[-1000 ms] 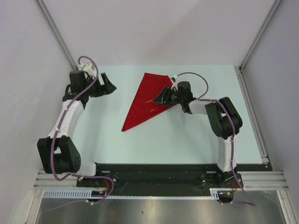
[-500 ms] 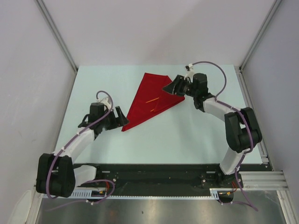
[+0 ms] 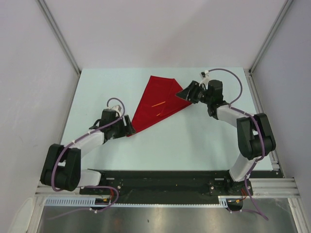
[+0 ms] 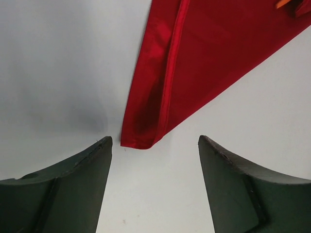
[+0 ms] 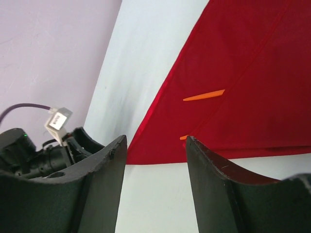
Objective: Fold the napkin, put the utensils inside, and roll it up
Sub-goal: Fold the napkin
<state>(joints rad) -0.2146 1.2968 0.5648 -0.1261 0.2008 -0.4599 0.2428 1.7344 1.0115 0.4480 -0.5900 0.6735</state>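
The folded red napkin (image 3: 158,99) lies mid-bench (image 3: 194,141), with 2 orange utensils (image 3: 158,104) on it. Left fingers (image 3: 128,125), spread apart, flank the napkin's near tip. The right fingers (image 3: 183,93), also apart, sit at its right corner.

Plain bright red napkin (image 3: 153,97), orange utensils (image 3: 158,103), pale mint table (image 3: 194,141), white-and-black arms (image 3: 90,141) with purple cables (image 3: 224,70)

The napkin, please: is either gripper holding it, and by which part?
Nothing is held. Both the left gripper, at the napkin's near tip, and the right gripper stand with jaws open.
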